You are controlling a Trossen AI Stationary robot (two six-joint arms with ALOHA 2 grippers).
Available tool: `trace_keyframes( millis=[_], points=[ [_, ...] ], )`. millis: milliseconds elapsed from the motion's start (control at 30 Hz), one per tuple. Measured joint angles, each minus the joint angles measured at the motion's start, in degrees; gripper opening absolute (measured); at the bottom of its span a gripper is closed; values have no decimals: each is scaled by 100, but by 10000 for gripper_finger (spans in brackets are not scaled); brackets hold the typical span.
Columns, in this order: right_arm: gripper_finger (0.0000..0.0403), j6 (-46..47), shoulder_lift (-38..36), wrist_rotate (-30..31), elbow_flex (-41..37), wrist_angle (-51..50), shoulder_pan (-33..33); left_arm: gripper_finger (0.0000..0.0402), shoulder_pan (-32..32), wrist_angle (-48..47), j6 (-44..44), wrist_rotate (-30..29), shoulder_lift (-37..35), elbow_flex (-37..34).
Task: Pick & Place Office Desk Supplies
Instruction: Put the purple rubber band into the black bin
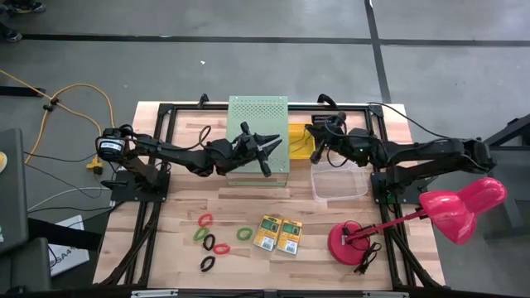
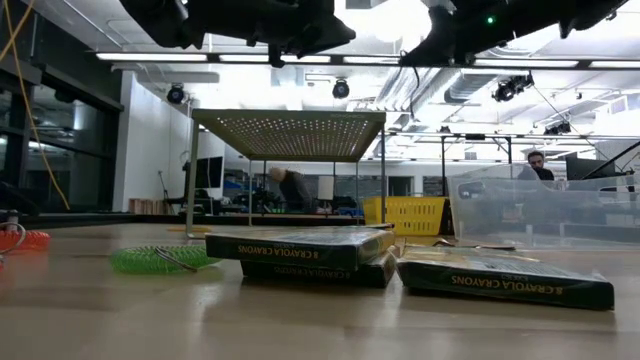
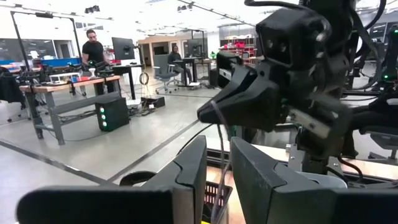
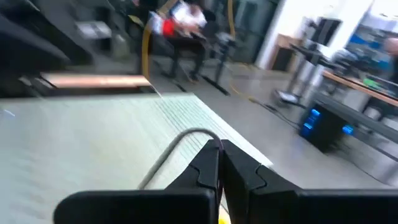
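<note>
Wooden table [image 1: 182,248] holds bands [image 1: 214,240] and crayon boxes [image 1: 277,234], untouched. I've got both arms high: left gripper [image 1: 267,147], fingers narrowly apart and empty, over the green box [image 1: 257,112]; right gripper [image 1: 317,142] closed. Next I carry the thin cord it holds to the black basket.

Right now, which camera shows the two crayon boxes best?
The low view: the crayon boxes lie close up, labels readable. The high view shows them small, side by side near the bands. Neither wrist view shows them.
</note>
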Motion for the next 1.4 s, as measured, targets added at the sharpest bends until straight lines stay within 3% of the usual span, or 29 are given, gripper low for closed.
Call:
trace_keyframes(
  millis=[300, 567, 800, 1133, 1400],
  points=[
    [3, 2, -40, 1705, 0, -489, -24, 71, 0, 0, 0, -1, 0, 0],
    [3, 45, -38, 2667, 0, -876, -60, 71, 0, 0, 0, -3, 0, 0],
    [3, 828, -38, 2572, 0, -1769, -750, 71, 0, 0, 0, -5, 0, 0],
    [3, 1692, 134, 695, -1, -2411, -2033, 71, 0, -3, 0, -5, 0, 0],
    [3, 1713, 834, 78, -76, -2122, -2529, 71, 0, -4, 0, -7, 0, 0]
  ],
)
